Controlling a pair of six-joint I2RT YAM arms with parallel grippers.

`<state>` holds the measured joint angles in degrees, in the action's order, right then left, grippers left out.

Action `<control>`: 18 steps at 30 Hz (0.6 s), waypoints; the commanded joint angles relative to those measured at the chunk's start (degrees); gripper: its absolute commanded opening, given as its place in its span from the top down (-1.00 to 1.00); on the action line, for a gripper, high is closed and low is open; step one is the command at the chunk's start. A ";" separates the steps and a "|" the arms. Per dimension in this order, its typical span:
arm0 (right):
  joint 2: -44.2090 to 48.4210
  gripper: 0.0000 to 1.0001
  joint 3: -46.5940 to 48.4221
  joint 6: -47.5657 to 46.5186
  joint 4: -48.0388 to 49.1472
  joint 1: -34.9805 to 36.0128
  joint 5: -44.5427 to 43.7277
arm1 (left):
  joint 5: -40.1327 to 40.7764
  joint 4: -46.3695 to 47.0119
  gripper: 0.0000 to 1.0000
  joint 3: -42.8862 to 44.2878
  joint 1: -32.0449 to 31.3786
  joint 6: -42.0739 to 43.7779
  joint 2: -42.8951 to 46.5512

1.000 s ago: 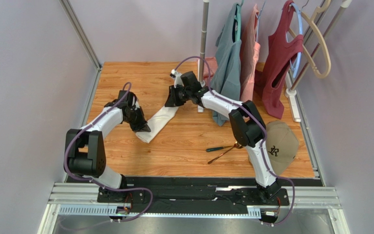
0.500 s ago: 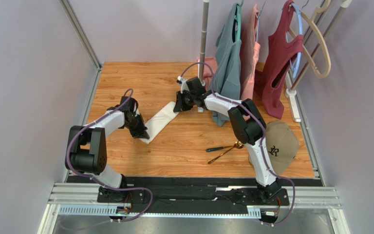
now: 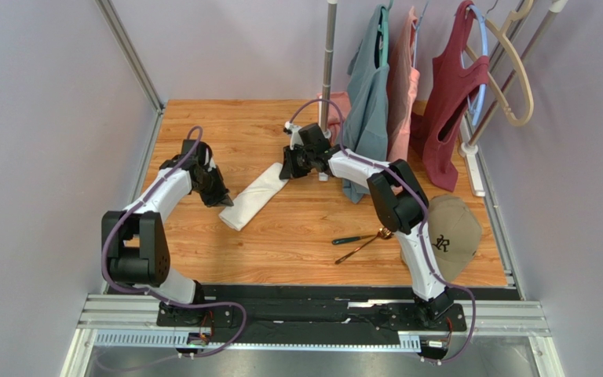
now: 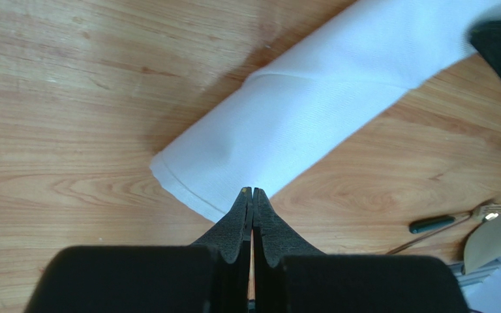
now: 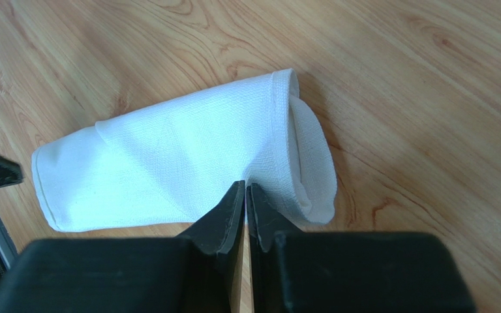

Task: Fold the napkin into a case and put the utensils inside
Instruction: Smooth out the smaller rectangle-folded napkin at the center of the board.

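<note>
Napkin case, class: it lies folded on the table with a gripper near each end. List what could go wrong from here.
1. The right gripper sits shut at the napkin's loose open end. Pulling away might snag the fold and undo the case.
2. The utensils lie heads together beside the cap. Lifting one may drag the other.

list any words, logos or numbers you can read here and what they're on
Tan cap: a dark stitched monogram on its front, too small and tangled to read.
No other text shows: none on the napkin, the utensils or the hanging clothes.
</note>
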<state>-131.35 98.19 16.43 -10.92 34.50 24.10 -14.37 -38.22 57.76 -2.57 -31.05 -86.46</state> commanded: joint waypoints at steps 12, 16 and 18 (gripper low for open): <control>1.89 0.81 -2.66 0.01 1.95 0.57 -5.20 | 8.31 -6.51 1.00 10.00 3.97 4.50 -17.86; 2.32 0.81 -0.46 -0.08 0.64 1.27 -5.11 | 8.55 -8.97 1.00 13.60 5.82 5.73 -18.93; 3.64 0.74 0.94 0.18 -1.37 1.45 -5.37 | 12.07 -9.07 0.94 13.70 5.82 6.00 -14.64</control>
<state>-129.58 95.81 16.64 -10.57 35.29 20.58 -8.84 -44.66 69.14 2.24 -27.62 -105.60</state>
